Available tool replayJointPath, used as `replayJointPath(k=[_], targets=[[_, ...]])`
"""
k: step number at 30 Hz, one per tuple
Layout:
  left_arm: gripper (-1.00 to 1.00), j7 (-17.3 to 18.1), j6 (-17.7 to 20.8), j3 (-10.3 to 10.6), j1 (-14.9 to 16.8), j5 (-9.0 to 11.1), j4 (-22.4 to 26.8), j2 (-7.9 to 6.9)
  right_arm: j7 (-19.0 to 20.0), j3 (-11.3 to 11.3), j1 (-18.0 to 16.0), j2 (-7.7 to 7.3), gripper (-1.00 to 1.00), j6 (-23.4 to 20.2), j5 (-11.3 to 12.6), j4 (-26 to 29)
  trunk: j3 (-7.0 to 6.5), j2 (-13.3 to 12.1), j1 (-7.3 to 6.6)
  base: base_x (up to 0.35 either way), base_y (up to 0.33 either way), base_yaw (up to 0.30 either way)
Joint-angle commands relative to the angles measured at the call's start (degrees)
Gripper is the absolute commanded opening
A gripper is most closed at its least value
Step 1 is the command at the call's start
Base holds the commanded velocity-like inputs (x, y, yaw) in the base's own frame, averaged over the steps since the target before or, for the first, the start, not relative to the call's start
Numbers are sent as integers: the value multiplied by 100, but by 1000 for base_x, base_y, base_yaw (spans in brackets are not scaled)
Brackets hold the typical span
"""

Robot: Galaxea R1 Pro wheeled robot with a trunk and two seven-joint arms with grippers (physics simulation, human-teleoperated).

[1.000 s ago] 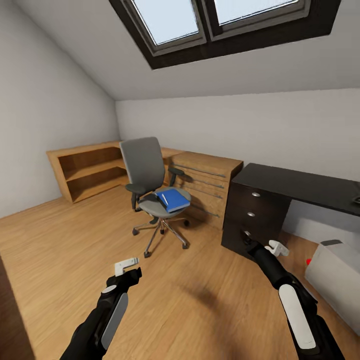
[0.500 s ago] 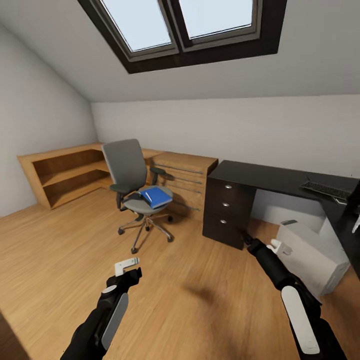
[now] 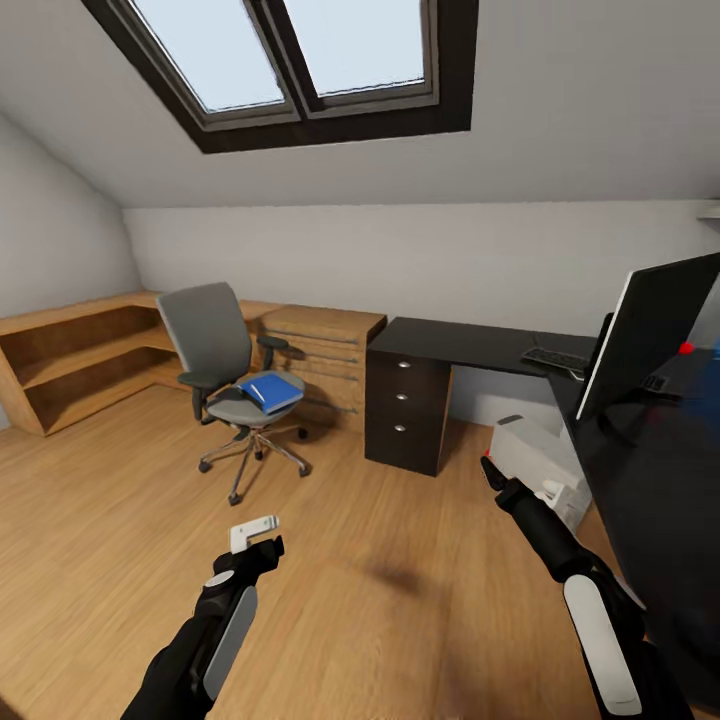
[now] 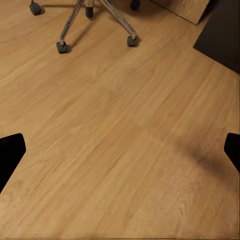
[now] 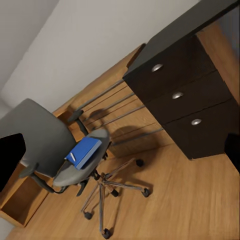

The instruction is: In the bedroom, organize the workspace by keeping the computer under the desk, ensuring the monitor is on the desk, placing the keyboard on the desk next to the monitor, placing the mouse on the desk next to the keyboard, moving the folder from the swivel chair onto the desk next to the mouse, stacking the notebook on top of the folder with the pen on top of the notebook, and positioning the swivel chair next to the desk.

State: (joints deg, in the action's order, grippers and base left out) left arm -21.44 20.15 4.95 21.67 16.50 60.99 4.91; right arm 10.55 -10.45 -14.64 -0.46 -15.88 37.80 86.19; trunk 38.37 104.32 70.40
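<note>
Blue folder point(image 3: 272, 391) sits on the chair point(image 3: 222, 372) well left of the desk point(image 3: 470, 345), both claws point(image 3: 252, 531) point(image 3: 551, 491) look released and empty, and honestly the monitor point(image 3: 650, 335) looms close enough that a turn could clip it.

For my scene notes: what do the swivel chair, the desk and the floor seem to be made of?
Swivel chair: grey matte seat and back, likely fabric; shiny silvery spokes suggest chromed metal. Desk: smooth black top, perhaps lacquered board; drawer fronts carry small metallic knobs. Floor: light wood planks, grain lines visible, possibly laminate.
</note>
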Motion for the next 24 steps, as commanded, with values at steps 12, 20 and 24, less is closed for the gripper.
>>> replayJointPath(k=[12,20,24], targets=[[100,-62,6,6,0,73,9,-7,35,-10,2,2,100,-18,43,-5,-210,-480,-266,-24,0,-292],[100,-62,6,6,3,73,9,-7,54,-10,31,2,100,5,43,-6,-354,-801,-442,-17,0,-292],[100,-65,6,6,3,70,9,-4,55,-10,31,2,100,6,43,-6,-426,-961,-530,-227,-19,-293]])
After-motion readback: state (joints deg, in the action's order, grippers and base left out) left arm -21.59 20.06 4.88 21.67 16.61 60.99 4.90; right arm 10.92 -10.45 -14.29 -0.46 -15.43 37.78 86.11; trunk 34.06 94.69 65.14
